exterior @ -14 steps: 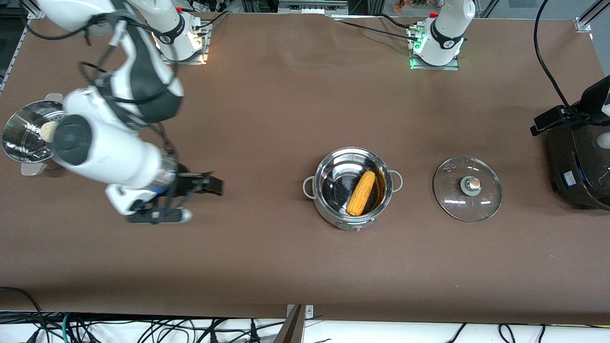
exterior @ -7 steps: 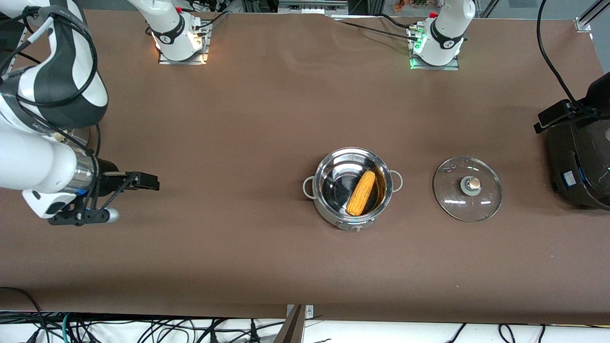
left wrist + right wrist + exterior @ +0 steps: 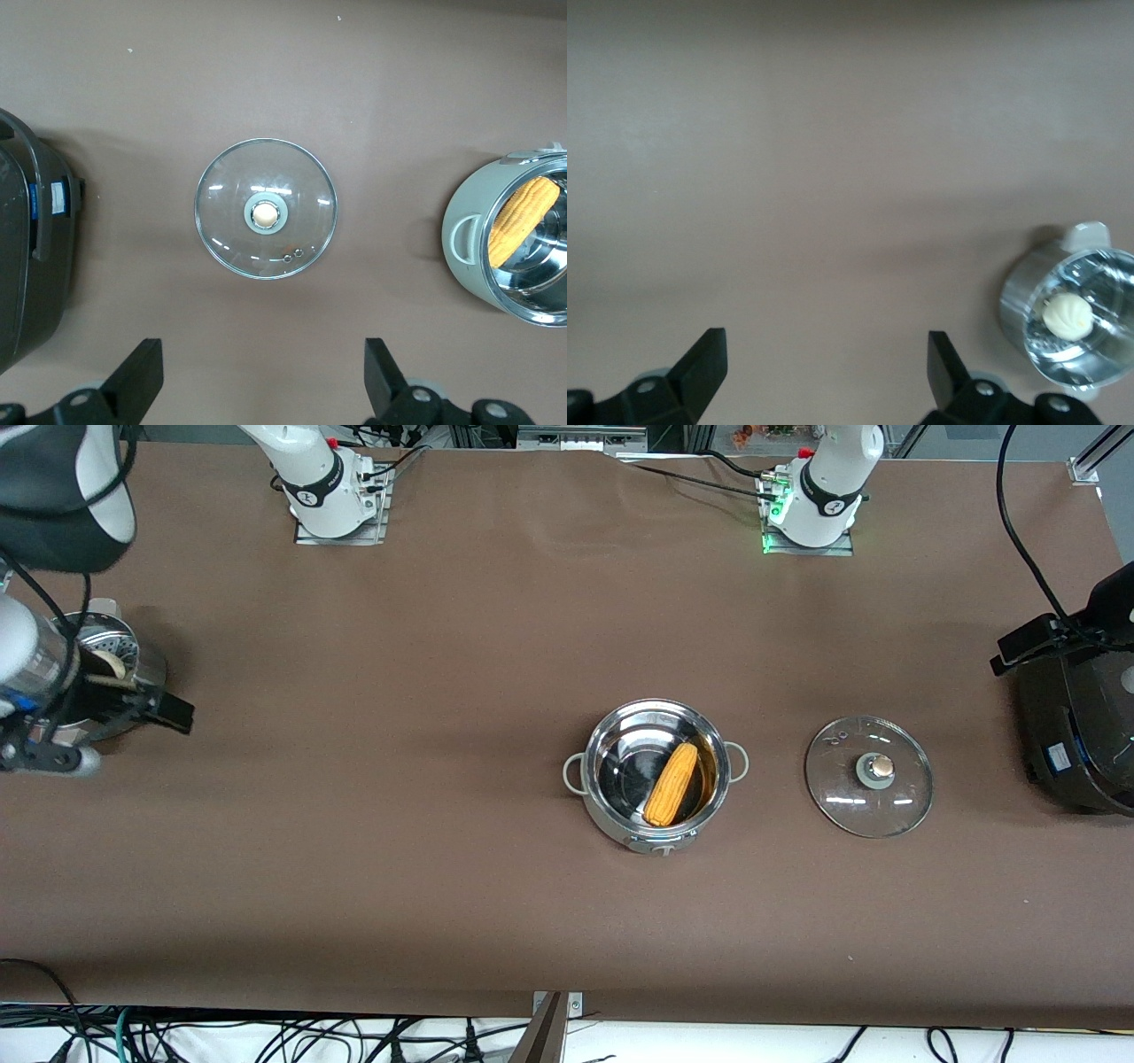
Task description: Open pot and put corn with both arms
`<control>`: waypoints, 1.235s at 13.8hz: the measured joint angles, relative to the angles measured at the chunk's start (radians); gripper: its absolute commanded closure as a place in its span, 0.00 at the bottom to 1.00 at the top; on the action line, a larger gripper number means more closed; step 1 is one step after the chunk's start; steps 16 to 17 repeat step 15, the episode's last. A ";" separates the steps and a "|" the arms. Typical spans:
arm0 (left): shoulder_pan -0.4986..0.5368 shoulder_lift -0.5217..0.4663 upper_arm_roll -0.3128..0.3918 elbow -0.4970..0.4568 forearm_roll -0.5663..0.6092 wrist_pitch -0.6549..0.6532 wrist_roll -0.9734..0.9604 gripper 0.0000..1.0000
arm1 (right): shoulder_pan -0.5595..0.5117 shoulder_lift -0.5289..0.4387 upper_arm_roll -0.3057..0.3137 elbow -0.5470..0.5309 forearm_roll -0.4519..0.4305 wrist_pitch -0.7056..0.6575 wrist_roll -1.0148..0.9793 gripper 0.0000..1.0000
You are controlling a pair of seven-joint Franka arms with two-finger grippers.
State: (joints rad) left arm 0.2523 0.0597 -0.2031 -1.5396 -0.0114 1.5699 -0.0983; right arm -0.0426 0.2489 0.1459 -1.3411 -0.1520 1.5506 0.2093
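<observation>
The pot (image 3: 656, 773) sits uncovered mid-table with the corn (image 3: 671, 784) lying inside; we see its glass lid (image 3: 869, 776) beside it toward the left arm's end. Our right gripper (image 3: 115, 722) hangs wide and empty at the table's edge over a steel vessel (image 3: 97, 682); our left gripper (image 3: 264, 385) spreads wide over the lid.

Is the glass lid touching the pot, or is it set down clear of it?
Apart. The front view shows bare table between the lid and the pot, which holds the corn.

Yellow-orange corn (image 3: 671, 784), silver pot (image 3: 620, 825)
</observation>
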 measured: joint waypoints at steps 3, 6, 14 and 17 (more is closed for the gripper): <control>-0.003 0.001 0.000 0.000 0.000 0.000 -0.001 0.00 | -0.010 -0.154 -0.001 -0.139 0.034 0.002 0.000 0.00; -0.003 0.001 -0.002 0.000 0.000 0.000 -0.009 0.00 | 0.001 -0.225 0.007 -0.268 0.060 0.029 0.010 0.00; -0.021 0.008 -0.005 0.000 0.000 -0.007 -0.037 0.00 | 0.001 -0.203 0.006 -0.310 0.062 0.064 -0.019 0.00; -0.019 0.012 -0.002 0.000 0.000 -0.018 -0.038 0.00 | 0.000 -0.202 0.005 -0.308 0.062 0.064 -0.019 0.00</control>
